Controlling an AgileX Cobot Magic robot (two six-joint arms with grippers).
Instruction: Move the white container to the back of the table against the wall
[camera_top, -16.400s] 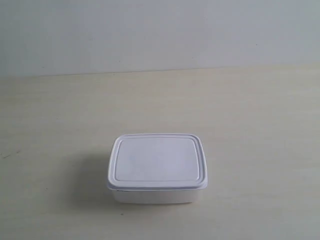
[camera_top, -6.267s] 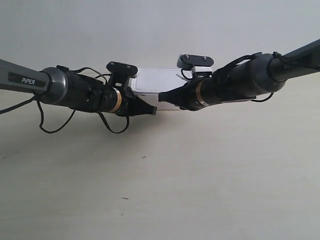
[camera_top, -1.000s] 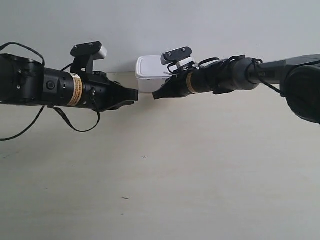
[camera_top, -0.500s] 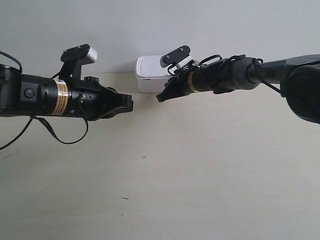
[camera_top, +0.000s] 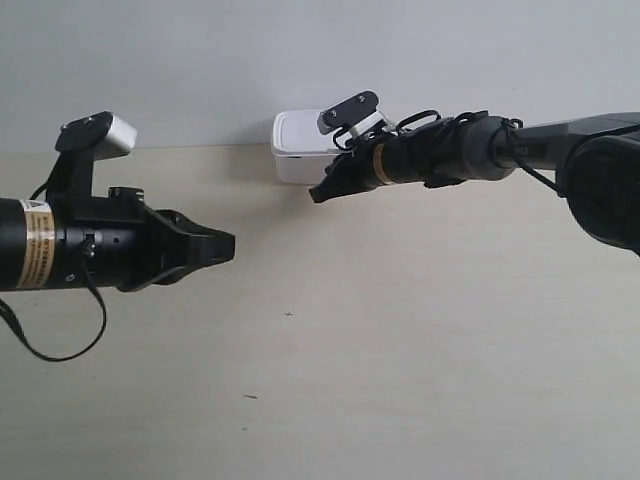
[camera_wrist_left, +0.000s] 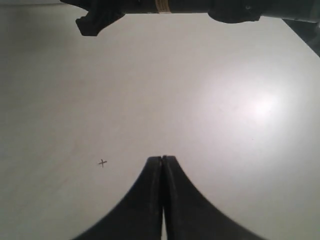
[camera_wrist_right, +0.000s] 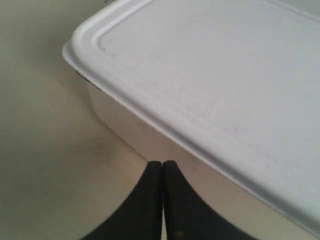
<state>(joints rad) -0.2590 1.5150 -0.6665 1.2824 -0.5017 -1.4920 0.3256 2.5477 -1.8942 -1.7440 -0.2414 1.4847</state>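
Pale beige table, plain grey-white wall behind. Right gripper: jaws pressed together, holding nothing, tip right at the near side of the white container; touching or just apart, cannot tell. Exterior view puts this gripper low at the container's front, the container sitting at the table's back edge, apparently against the wall. Left gripper: likewise clenched and empty, over bare table, well apart from the container, near a small cross mark. Judgement: the push looks finished or nearly so. Next move calls for the right arm to draw straight back without nudging the container sideways.
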